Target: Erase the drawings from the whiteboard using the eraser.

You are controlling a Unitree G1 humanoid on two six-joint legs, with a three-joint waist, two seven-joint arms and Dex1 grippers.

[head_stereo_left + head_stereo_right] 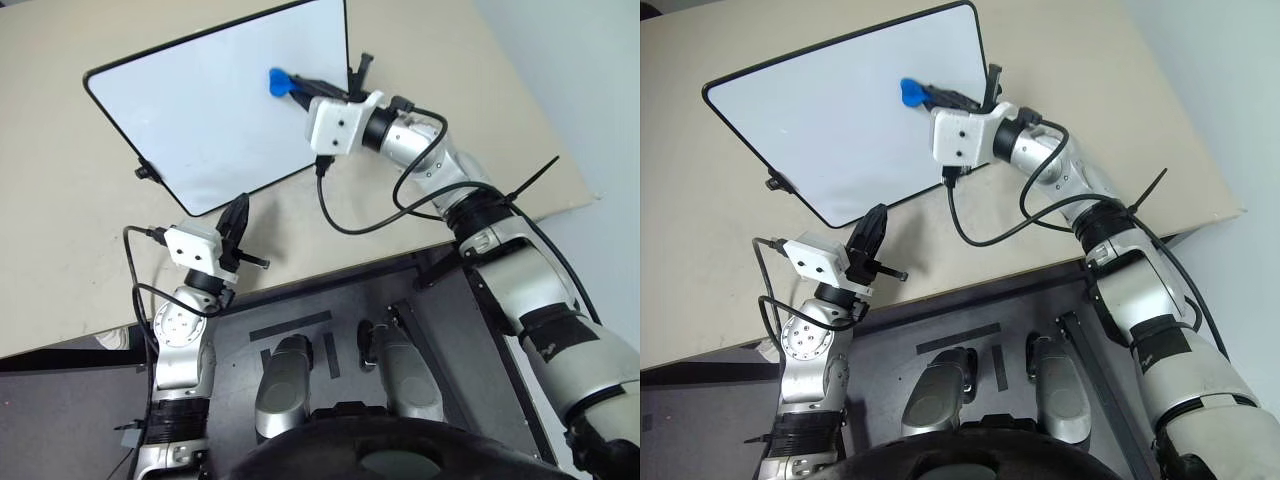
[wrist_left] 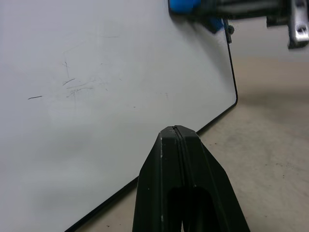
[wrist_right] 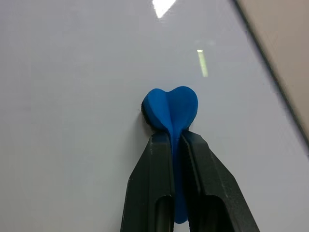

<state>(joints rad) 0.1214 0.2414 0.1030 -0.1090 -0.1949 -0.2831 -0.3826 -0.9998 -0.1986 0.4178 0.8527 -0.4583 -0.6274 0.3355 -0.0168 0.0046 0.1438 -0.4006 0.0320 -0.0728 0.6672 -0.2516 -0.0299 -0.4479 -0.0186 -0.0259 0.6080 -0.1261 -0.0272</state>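
Note:
The whiteboard (image 1: 210,110) lies on the beige table, white with a thin black frame. My right gripper (image 1: 292,86) is shut on the blue eraser (image 1: 278,81), whose rounded end (image 3: 170,107) rests against the board's surface near its far right part. No red drawing shows on the board; faint grey scratch marks (image 2: 77,84) appear in the left wrist view. My left gripper (image 1: 238,215) is shut and holds nothing; it points at the board's near edge, just short of it.
The beige table (image 1: 60,250) surrounds the board, with bare surface left and right of it. Small black knobs (image 1: 148,172) stick out from the board's sides. A black cable (image 1: 345,215) loops from my right wrist over the table top.

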